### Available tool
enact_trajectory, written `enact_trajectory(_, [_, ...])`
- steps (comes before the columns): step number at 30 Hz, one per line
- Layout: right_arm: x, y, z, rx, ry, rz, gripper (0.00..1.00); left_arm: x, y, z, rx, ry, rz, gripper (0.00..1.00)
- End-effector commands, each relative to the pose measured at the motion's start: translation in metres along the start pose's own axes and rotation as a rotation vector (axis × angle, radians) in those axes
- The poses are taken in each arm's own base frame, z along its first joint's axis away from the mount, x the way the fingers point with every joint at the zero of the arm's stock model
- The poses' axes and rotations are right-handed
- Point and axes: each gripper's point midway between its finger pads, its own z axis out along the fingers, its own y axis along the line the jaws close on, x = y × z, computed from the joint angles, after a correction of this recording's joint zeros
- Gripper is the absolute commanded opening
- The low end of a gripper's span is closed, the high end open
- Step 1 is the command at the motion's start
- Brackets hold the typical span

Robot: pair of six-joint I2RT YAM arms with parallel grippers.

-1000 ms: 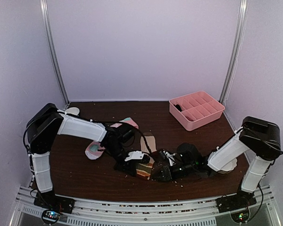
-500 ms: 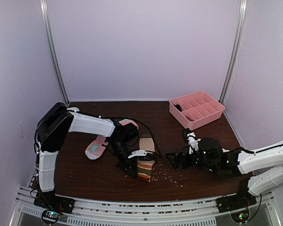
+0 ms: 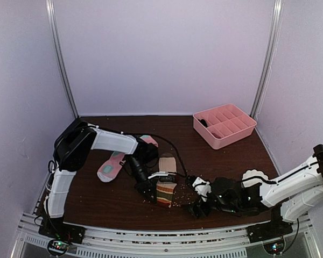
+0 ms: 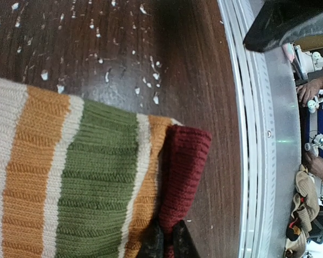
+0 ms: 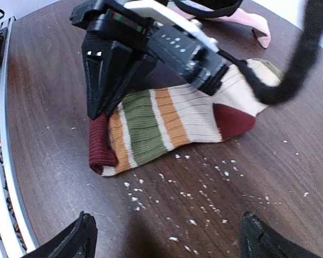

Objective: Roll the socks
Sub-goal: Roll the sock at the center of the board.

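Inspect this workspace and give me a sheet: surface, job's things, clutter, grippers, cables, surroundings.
Surface: dark wooden table, speckled near the front.
Job's things: striped sock lying flat near the front edge; pink sock flat, partly under the left arm.
Clutter: white crumbs beside the striped sock; pink tray at the far right corner.
Grippers: left gripper shut on the striped sock's maroon cuff; right gripper open, empty, facing that sock.
Cables: black cable crosses over the striped sock.
Surroundings: pale walls; metal rail along the near edge.
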Motion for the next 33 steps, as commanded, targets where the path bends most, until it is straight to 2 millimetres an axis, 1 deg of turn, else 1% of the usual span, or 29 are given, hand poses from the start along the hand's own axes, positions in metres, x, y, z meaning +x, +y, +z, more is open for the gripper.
enact_trajectory(1, [-0.023, 0.030, 0.012, -0.061, -0.052, -0.165, 0.87, 0.004, 0.012, 0.002, -0.025, 0.032, -0.062, 0.06])
enact_trajectory(3, [-0.022, 0.043, 0.023, -0.085, -0.033, -0.224, 0.80, 0.006, 0.017, 0.003, -0.034, 0.042, -0.081, 0.05])
enact_trajectory(4, [-0.028, 0.050, 0.028, -0.103, -0.038, -0.243, 0.77, 0.008, 0.019, 0.004, -0.039, 0.050, -0.092, 0.06])
enact_trajectory(6, [-0.030, 0.060, 0.038, -0.134, -0.024, -0.276, 0.73, 0.011, 0.023, 0.006, -0.052, 0.067, -0.110, 0.05])
enact_trajectory(12, [-0.031, 0.074, 0.060, -0.172, 0.004, -0.344, 0.61, 0.019, 0.030, 0.008, -0.081, 0.096, -0.128, 0.05])
enact_trajectory(16, [-0.026, 0.078, 0.068, -0.182, 0.021, -0.367, 0.55, 0.019, 0.032, 0.008, -0.087, 0.095, -0.135, 0.05])
enact_trajectory(20, [-0.021, 0.082, 0.075, -0.197, 0.045, -0.374, 0.46, 0.022, 0.034, 0.009, -0.096, 0.107, -0.129, 0.07])
enact_trajectory(26, [-0.015, 0.077, 0.084, -0.183, 0.061, -0.366, 0.40, 0.027, 0.035, 0.010, -0.103, 0.122, -0.126, 0.09])
enact_trajectory(28, [-0.014, 0.075, 0.086, -0.181, 0.070, -0.362, 0.34, 0.027, 0.035, 0.010, -0.104, 0.124, -0.125, 0.09])
enact_trajectory(30, [-0.013, 0.073, 0.088, -0.182, 0.075, -0.353, 0.23, 0.027, 0.035, 0.009, -0.104, 0.124, -0.120, 0.09])
enact_trajectory(32, [-0.011, 0.071, 0.088, -0.184, 0.084, -0.341, 0.14, 0.026, 0.034, 0.009, -0.105, 0.122, -0.114, 0.12])
enact_trajectory(33, [-0.009, 0.071, 0.089, -0.184, 0.089, -0.336, 0.12, 0.026, 0.034, 0.009, -0.105, 0.123, -0.109, 0.15])
